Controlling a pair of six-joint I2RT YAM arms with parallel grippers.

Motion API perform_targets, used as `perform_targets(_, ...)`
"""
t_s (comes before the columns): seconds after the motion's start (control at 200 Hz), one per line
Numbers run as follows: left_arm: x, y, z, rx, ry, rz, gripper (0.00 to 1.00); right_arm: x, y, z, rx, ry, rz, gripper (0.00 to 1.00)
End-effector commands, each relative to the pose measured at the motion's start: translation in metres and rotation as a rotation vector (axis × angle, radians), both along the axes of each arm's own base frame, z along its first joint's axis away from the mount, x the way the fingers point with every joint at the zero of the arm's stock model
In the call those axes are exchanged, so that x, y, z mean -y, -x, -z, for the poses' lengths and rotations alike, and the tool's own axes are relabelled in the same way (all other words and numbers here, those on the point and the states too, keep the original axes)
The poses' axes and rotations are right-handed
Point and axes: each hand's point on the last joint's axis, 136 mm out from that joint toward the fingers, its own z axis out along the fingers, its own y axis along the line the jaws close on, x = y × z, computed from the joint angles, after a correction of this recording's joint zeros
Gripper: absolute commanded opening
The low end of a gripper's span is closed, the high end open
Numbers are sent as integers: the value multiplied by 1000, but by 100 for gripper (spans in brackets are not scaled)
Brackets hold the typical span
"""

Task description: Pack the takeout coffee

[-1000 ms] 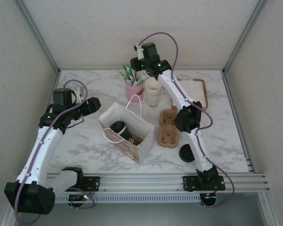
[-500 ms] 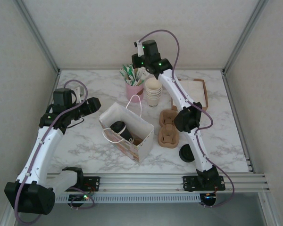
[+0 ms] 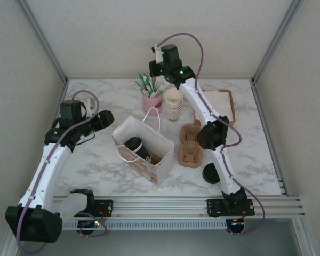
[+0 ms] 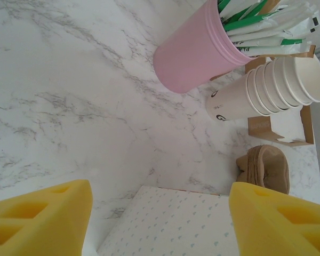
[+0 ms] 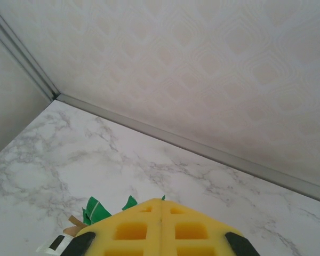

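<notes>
Takeout coffee [image 3: 134, 144]: in paper bag [image 3: 149, 166]; L pincer [image 4: 160, 198] released beside bag, R pincer [image 5: 161, 206] clenched over pink sachet cup [image 3: 151, 103]; advise reopen, descend straight w/o tipping it.

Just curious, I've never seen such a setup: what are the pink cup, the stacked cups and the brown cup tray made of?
The pink cup looks like smooth matte plastic, given its even colour. The stacked cups seem to be cream paper, with thin rolled lips and print. The brown tray is probably moulded pulp, as it looks dull and rounded.
</notes>
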Motion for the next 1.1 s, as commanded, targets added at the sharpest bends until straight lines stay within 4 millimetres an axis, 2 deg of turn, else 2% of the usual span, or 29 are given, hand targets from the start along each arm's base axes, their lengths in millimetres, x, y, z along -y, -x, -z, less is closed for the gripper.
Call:
perform_targets(0.0, 2, 1, -2, 12, 11, 3, 69, 14, 27, -104, 154, -104, -18, 0)
perform_targets(0.165, 0, 1, -3, 19, 13, -9, 70, 26, 65, -174, 256, -151, -38, 0)
perform_targets(0.375, -3, 0, -2, 26, -2, -22, 70, 31, 133, -246, 367, -184, -104, 0)
perform_targets(0.601, -3, 0, -1, 28, 1, -26, 71, 37, 232, -315, 505, -199, -192, 0)
perform_targets(0.616, -3, 0, -2, 29, 0, -27, 71, 32, 245, -319, 513, -206, -216, 0)
perform_targets(0.676, -3, 0, -2, 30, 2, -27, 71, 32, 275, -333, 549, -205, -249, 0)
perform_targets(0.776, -3, 0, -2, 33, 5, -29, 71, 34, 321, -347, 586, -210, -302, 0)
perform_targets(0.921, -4, 0, -3, 37, 3, -32, 71, 37, 373, -346, 549, -236, -392, 0)
perform_targets(1.006, -4, -1, -3, 38, 1, -35, 71, 40, 393, -338, 510, -238, -420, 0)
perform_targets(1.096, -6, 0, -3, 40, -6, -39, 71, 40, 402, -316, 455, -208, -431, 0)
